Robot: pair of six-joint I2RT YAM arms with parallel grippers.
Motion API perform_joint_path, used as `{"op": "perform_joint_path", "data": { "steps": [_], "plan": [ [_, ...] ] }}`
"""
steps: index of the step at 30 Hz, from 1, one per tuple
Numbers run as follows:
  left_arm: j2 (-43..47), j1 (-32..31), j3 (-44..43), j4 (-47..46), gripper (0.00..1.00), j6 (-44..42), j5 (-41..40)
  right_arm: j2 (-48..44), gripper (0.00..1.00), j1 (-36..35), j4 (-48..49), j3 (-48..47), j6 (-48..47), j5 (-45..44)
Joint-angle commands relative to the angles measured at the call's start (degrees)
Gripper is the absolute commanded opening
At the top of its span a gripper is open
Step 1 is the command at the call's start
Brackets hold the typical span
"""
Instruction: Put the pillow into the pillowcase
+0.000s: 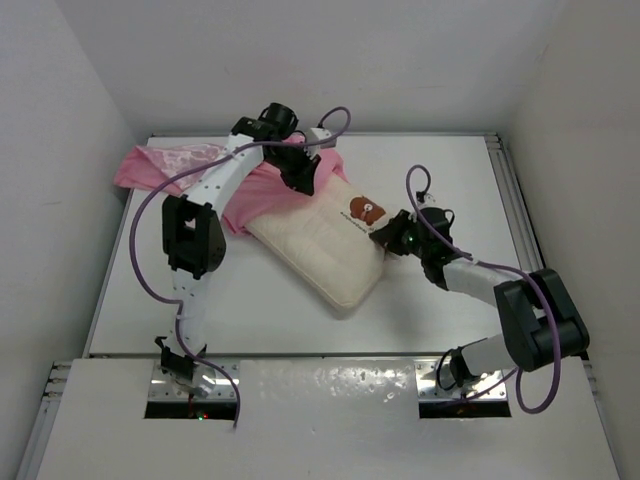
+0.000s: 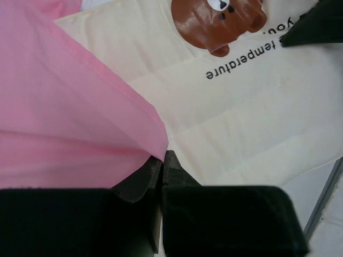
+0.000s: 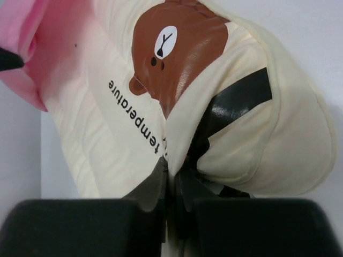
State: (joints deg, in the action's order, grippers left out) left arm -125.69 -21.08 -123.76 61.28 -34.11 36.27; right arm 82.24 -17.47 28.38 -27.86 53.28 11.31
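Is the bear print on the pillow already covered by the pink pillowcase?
No, the bear print lies bare on the pillow, beyond the pillowcase edge.

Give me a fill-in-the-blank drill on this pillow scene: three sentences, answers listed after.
1. The left gripper is shut on the edge of the pillowcase, which is ____ in colour.
2. The right gripper is shut on the pillow beside a printed face of a ____.
3. In the top view, most of the pillow lies ____ the pillowcase.
Missing words: pink; bear; outside.
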Motion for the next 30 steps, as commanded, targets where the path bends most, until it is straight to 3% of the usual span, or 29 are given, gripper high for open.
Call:
{"op": "perform_joint_path", "data": {
  "steps": [1, 2, 3, 4, 5, 6, 8, 13, 14, 15, 16, 17, 18, 19, 20, 21, 22, 24, 25, 27, 30],
  "plan": [
    [1.5, -1.34, 1.22, 2.28, 0.0, -2.29, 5.68, -2.61, 0.16, -1.25, 0.56, -6.33, -8.24, -0.77],
    [1.67, 0.15, 2.46, 1.66, 0.04, -1.58, 1.65, -2.61, 0.38, -1.25, -2.68, -7.46, -10.89, -0.24],
    [1.76, 0.77, 3.52, 0.35, 0.1, 0.43, -0.65, -2.87, 0.81, -0.81, -11.07, -10.52, -16.83, -0.41],
    [1.94, 1.47, 4.4, -0.1, 0.16, 1.4, -3.37, -3.05, 0.96, -0.72, -15.94, -12.38, -19.33, -0.93],
    [2.03, 2.7, 5.54, -0.37, 0.23, 2.11, -8.1, -3.4, 0.99, -0.54, -20.86, -14.14, -22.22, -2.51],
    [2.37, 3.23, 5.99, -0.72, 0.39, 2.72, -9.97, -3.92, 0.99, -0.54, -26.3, -15.81, -24.69, -5.31],
    [3.6, 4.9, 6.08, -0.9, 0.54, 4.05, -12.1, -6.9, 0.99, -0.8, -27.59, -16.09, -31.9, -8.05],
    [10.96, 7.36, 7.74, -1.16, 0.87, 3.88, -14.72, -9.47, 0.99, -7.74, -25.92, -17.4, -49.04, -8.68],
    [12.21, 7.54, 9.58, -1.25, 0.87, 3.79, -15.52, -8.51, 0.97, -9.06, -27.75, -20.19, -51.15, -7.37],
    [13.44, 8.15, 10.9, -1.25, 0.87, 3.52, -16.4, -7.1, 0.87, -11.68, -29.77, -22.05, -55.78, -3.44],
    [16.06, 8.6, 12.48, -1.25, 0.84, 3.26, -17.8, -3.7, 0.45, -12.84, -31.18, -23.81, -57.22, -2.01],
    [17.65, 9.04, 16.58, -1.59, 0.78, 3.26, -18.68, -1.84, 0.25, -14.41, -33.19, -27.13, -58.1, -1.65],
    [18.89, 9.48, 19.15, -2.47, 0.66, 3.26, -19.48, 0.01, 0.15, -16.87, -34.0, -28.73, -58.89, -2.43],
    [21.6, 10.44, 21.79, -3.17, 0.4, 3.17, -21.66, 3.07, 0.19, -18.11, -34.18, -29.88, -59.25, -2.87],
    [22.84, 10.88, 27.9, -4.14, 0.33, 3.17, -22.99, 4.5, 0.51, -20.21, -34.01, -31.71, -59.6, -3.05],
    [24.07, 11.23, 31.18, -6.32, 0.31, 3.0, -24.31, 5.64, 0.74, -21.19, -33.48, -32.26, -59.87, -3.92],
    [26.26, 11.41, 34.35, -7.56, 0.35, 3.08, -27.36, 7.48, 0.99, -22.24, -30.96, -32.52, -59.87, -4.45],
    [27.68, 11.59, 41.54, -11.42, 0.54, 3.17, -29.5, 9.07, 0.99, -24.96, -28.92, -32.87, -59.87, -4.54],
    [28.39, 11.59, 44.89, -14.66, 0.72, 3.52, -30.64, 10.82, 0.99, -26.72, -28.82, -33.57, -60.39, -4.02],
    [28.66, 11.41, 47.89, -19.15, 0.79, 4.31, -32.39, 12.76, 0.99, -28.48, -27.25, -34.36, -60.66, -4.28],
    [28.4, 10.63, 51.77, -30.48, 0.8, 5.01, -41.69, 17.33, 0.99, -30.6, -25.57, -34.81, -61.53, -7.52]
  ]
}}
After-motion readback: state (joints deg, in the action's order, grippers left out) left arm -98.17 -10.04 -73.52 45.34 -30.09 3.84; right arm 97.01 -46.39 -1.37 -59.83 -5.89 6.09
